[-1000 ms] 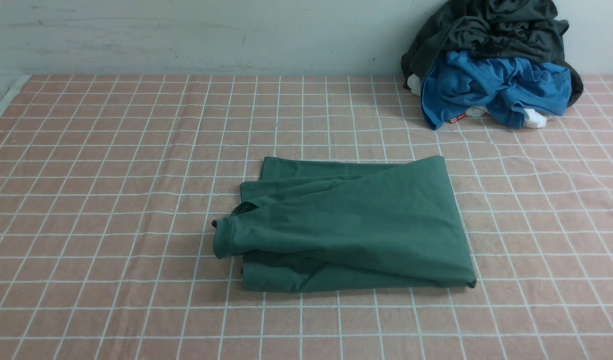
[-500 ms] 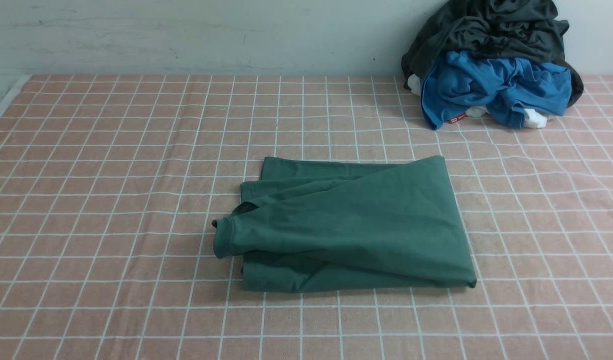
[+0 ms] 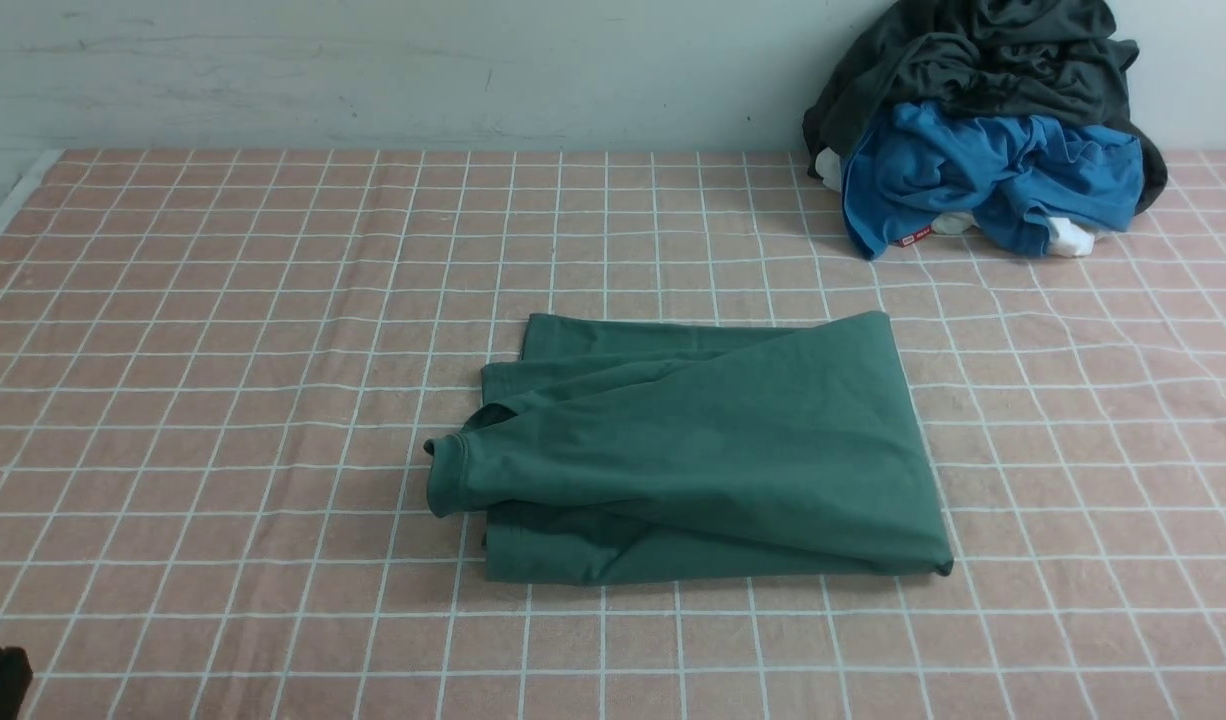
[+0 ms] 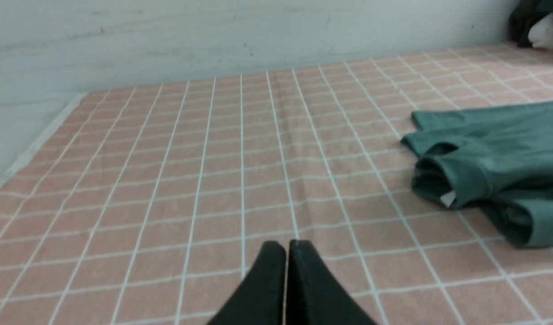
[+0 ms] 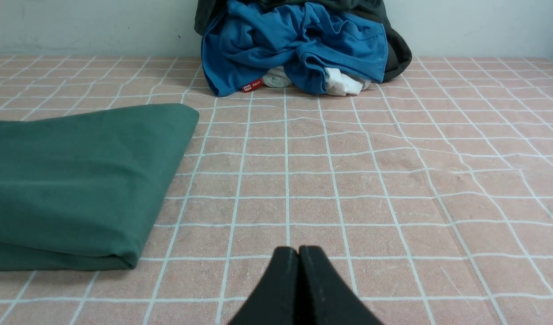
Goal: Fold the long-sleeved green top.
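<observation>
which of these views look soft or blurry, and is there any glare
left wrist view: a little soft, the green top slightly smeared; front view: crisp grid lines, no strong glare; right wrist view: blue garment sharp, grippers' tips dark

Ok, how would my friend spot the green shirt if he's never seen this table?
Look at the pinkish table with pale grid lines. Nearer than the heap of clothes by the wall lies the shirt: dark green, folded fairly flat, not crumpled like the heap.

The left end effector [image 4: 283,247] is now appearing at the near left corner of the front view, above the tabletop [image 3: 223,400].
</observation>
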You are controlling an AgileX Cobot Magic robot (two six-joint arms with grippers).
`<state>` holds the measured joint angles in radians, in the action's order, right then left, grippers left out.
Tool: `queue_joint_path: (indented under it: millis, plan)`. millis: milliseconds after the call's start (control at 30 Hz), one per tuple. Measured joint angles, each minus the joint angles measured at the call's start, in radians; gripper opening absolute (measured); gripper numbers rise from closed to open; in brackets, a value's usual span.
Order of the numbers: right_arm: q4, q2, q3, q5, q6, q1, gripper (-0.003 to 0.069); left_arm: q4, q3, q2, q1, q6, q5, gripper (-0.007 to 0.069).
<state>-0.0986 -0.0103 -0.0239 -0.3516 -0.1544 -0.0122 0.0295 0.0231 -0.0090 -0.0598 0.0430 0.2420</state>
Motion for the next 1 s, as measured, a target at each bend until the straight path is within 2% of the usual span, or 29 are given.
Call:
queue_joint_path:
  millis: [133, 333, 633, 767, 1000]
  plan:
    - [0.000, 0.000, 0.000, -0.001, 0.000, 0.000, -0.0014, 0.000, 0.006, -0.001, 0.041, 0.000, 0.047, -0.0003]
    - [0.000, 0.000, 0.000, -0.001, 0.000, 0.000, -0.0014, -0.009, -0.002, -0.001, 0.050, 0.000, 0.097, -0.0003]
    - [0.000, 0.000, 0.000, -0.001, 0.000, 0.000, -0.0014, -0.014, -0.002, -0.001, 0.063, -0.043, 0.099, -0.0003]
    - [0.000, 0.000, 0.000, -0.001, 0.000, 0.000, -0.0014, -0.016, -0.002, -0.001, 0.140, -0.051, 0.099, -0.0003]
    - [0.000, 0.000, 0.000, -0.001, 0.000, 0.000, -0.0014, -0.018, -0.002, -0.001, 0.159, -0.043, 0.099, -0.0003]
